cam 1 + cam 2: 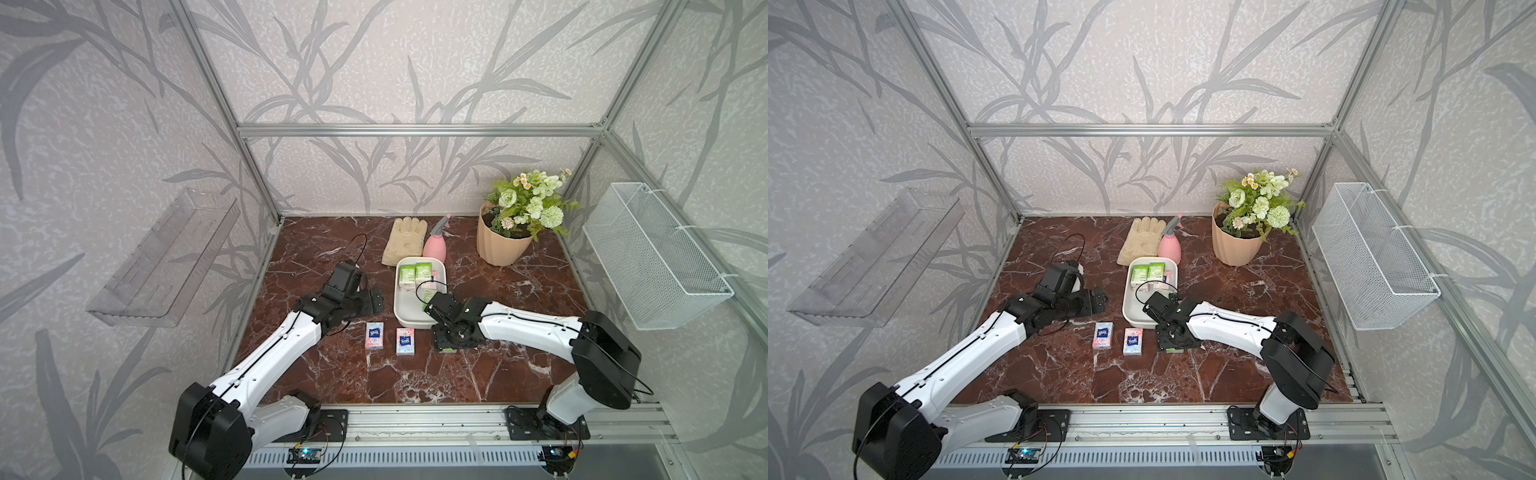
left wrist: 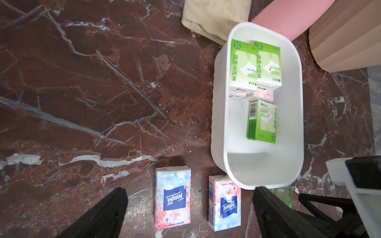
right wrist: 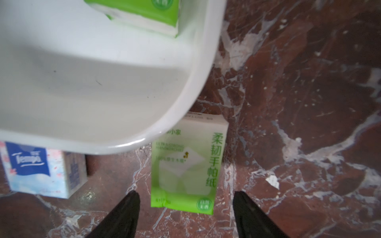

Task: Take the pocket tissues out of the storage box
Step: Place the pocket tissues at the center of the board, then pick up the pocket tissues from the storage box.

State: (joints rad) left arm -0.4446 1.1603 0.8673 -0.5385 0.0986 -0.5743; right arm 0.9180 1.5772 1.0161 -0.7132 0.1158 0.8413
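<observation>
The white storage box (image 1: 398, 307) stands mid-table. It holds three green-and-white pocket tissues (image 2: 242, 68) (image 2: 268, 63) (image 2: 262, 123), and pink packets (image 2: 261, 95) peek out from under the far two. Two pink packets (image 1: 374, 336) (image 1: 405, 341) lie on the marble in front of the box. Another green packet (image 3: 185, 164) lies flat on the table by the box's near right corner. My right gripper (image 3: 185, 193) is just over it, open, with its fingers apart on either side and not touching it. My left gripper (image 2: 189, 190) hangs open above the pink packets, left of the box.
Behind the box lie a cream glove (image 1: 405, 241) and a pink spray bottle (image 1: 435, 247). A flower pot (image 1: 498, 245) stands at the back right. A white wire basket (image 1: 652, 257) hangs on the right wall and a clear tray (image 1: 166, 257) on the left wall.
</observation>
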